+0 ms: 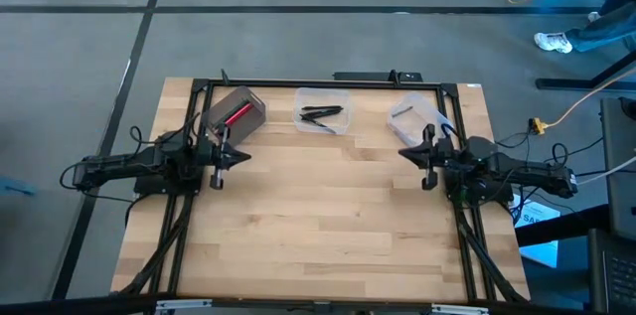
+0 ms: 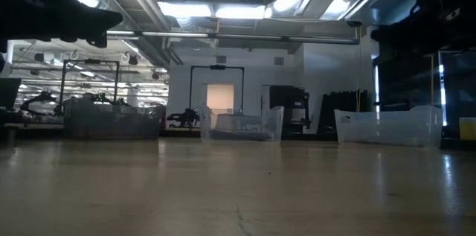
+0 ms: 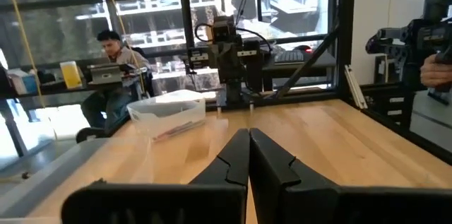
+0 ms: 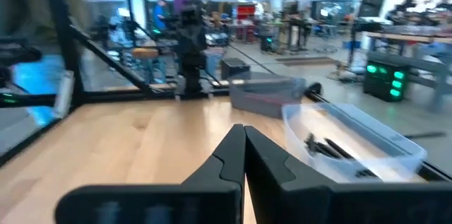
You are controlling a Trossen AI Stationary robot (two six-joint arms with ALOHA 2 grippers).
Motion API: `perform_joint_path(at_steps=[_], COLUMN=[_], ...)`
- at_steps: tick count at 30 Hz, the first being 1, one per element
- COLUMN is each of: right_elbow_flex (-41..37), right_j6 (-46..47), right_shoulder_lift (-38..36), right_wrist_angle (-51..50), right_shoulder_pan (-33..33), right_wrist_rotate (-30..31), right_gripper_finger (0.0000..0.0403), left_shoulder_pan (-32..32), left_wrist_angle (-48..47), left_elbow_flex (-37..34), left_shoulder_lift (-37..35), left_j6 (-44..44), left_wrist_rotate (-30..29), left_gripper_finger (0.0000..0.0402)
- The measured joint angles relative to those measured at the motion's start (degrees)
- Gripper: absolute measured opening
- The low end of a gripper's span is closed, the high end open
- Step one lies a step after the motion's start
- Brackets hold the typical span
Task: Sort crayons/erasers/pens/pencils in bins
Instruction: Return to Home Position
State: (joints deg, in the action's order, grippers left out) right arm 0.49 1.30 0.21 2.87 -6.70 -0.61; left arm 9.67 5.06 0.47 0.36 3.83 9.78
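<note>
Three bins stand along the table's far edge. The grey box [image 1: 235, 113] at far left holds red and pink sticks [image 1: 237, 114]. The clear squarish tub [image 1: 323, 110] in the middle holds black sticks [image 1: 322, 114]. The clear rounded tub [image 1: 415, 118] at far right holds a grey stick [image 1: 401, 111]. My left gripper [image 1: 241, 156] is shut and empty at the table's left, just near of the grey box. My right gripper [image 1: 402, 153] is shut and empty at the right, just near of the rounded tub. Both point toward the table's middle.
A black frame [image 1: 328, 82] runs along the table's far edge and sides. The bare wood [image 1: 318, 206] lies between the two grippers and toward the near edge. A person sits at a desk [image 3: 113, 58] beyond the table; a hand [image 3: 436, 68] shows at the left wrist view's edge.
</note>
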Motion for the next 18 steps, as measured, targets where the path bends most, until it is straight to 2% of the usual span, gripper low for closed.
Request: perform_joint_path(at_steps=[4,9,18], right_elbow_flex=[0.0,0.0,0.0], right_j6=[-0.1,4.4,4.2], right_shoulder_lift=[0.2,0.2,0.2], right_wrist_angle=[-1.6,-1.5,-1.5], right_shoulder_pan=[0.0,0.0,0.0], right_wrist_rotate=[1.6,1.6,1.6], right_gripper_finger=[0.0012,0.0012,0.0012], left_shoulder_pan=[0.0,0.0,0.0], left_wrist_angle=[0.1,0.2,0.1], left_elbow_flex=[0.0,0.0,0.0], left_shoulder_lift=[0.0,0.0,0.0], left_j6=[0.9,0.9,0.9], left_wrist_rotate=[-0.2,-0.2,-0.2], left_gripper_finger=[0.0000,0.0000,0.0000])
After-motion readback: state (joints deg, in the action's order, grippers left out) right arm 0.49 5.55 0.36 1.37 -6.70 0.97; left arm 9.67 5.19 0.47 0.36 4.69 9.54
